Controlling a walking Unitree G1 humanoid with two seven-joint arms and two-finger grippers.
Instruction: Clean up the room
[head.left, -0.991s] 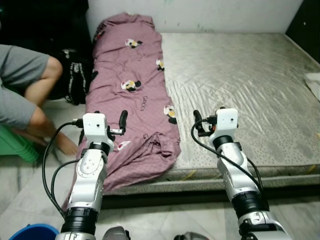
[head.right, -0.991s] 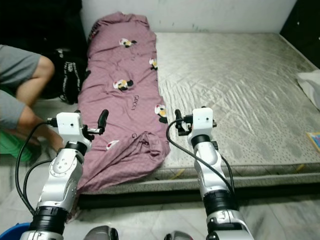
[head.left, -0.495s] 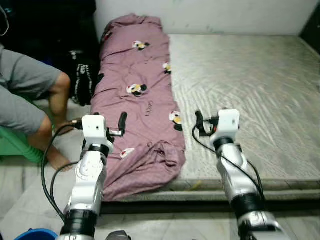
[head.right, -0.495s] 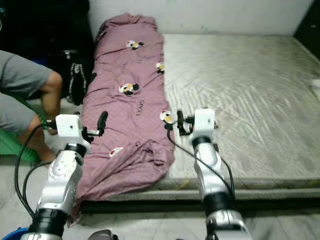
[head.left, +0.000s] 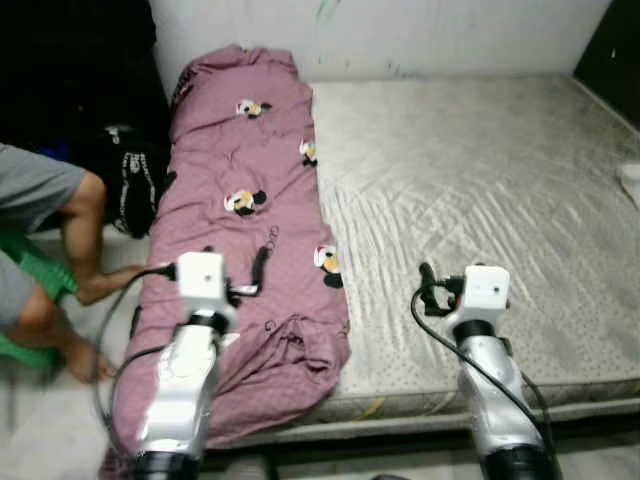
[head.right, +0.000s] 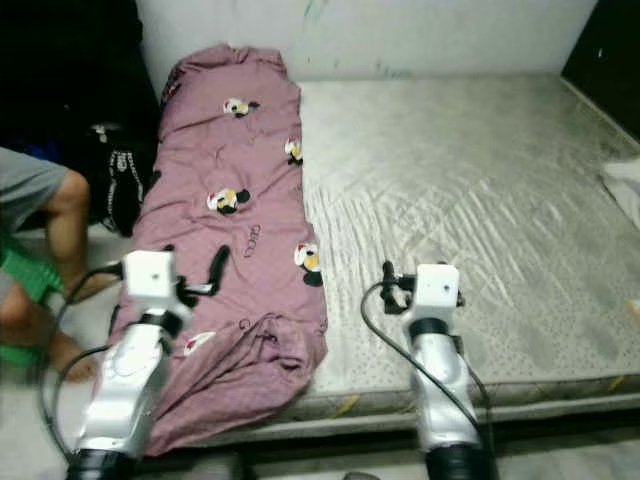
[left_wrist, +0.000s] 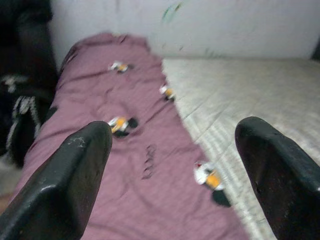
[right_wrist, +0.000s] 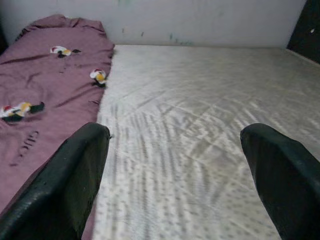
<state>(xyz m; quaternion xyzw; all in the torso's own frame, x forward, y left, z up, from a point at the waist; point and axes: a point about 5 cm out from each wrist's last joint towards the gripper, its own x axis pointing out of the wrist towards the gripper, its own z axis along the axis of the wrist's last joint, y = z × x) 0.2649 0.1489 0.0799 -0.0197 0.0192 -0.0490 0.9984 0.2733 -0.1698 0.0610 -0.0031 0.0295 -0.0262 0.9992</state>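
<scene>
A purple blanket (head.left: 250, 150) printed with cartoon figures lies lengthwise along the left side of a bare grey mattress (head.left: 480, 180). Its near end is bunched and hangs over the front edge. My left gripper (head.left: 232, 262) is raised over the blanket's near part. In the left wrist view it (left_wrist: 175, 135) is open, with nothing between the fingers. My right gripper (head.left: 450, 280) hovers over the mattress near its front edge, just right of the blanket. It (right_wrist: 175, 132) is open and holds nothing.
A person sits at the left on a green stool (head.left: 30, 270), with a bare leg (head.left: 70, 220) close to the bed. A black bag (head.left: 130, 180) stands against the bed's left side. Something white (head.left: 630, 180) lies at the mattress's right edge. A white wall (head.left: 400, 30) closes the back.
The whole picture has shifted as the camera moved and tilted: the bed sits lower in view and less of the floor shows in front of it. Both arms keep the same raised pose with fingers apart.
</scene>
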